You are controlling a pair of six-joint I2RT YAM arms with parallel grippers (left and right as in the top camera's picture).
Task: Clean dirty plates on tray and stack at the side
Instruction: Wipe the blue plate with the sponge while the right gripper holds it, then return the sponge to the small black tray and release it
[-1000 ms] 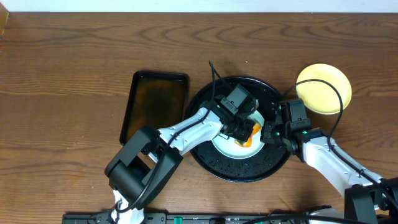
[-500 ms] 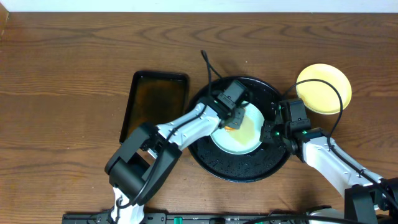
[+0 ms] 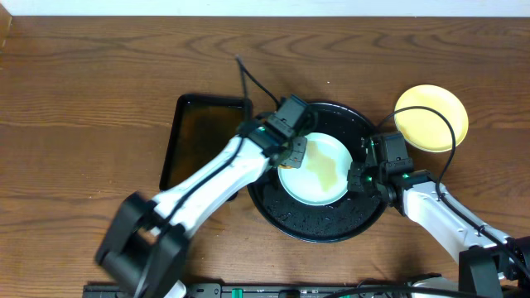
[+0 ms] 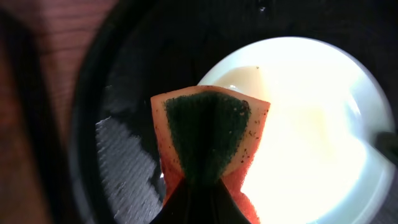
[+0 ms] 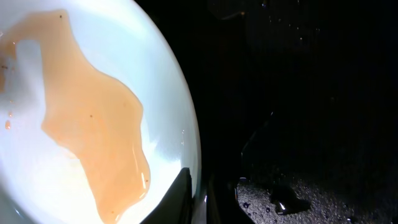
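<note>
Left pincer (image 3: 291,154) clenched on sponge (image 4: 208,134), poised over left edge of smeared mint-white plate (image 3: 325,178) lying in black tray (image 3: 319,228). Right pincer (image 3: 361,176) nips the plate's right rim, likely to steady it for scrubbing. Yellow plate (image 3: 431,117) sits on bench (image 3: 83,83) just beside tray.

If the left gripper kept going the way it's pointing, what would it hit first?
The sponge it holds would press onto the plate rim, probably; it overlaps plate and tray, and depth is unclear.
</note>
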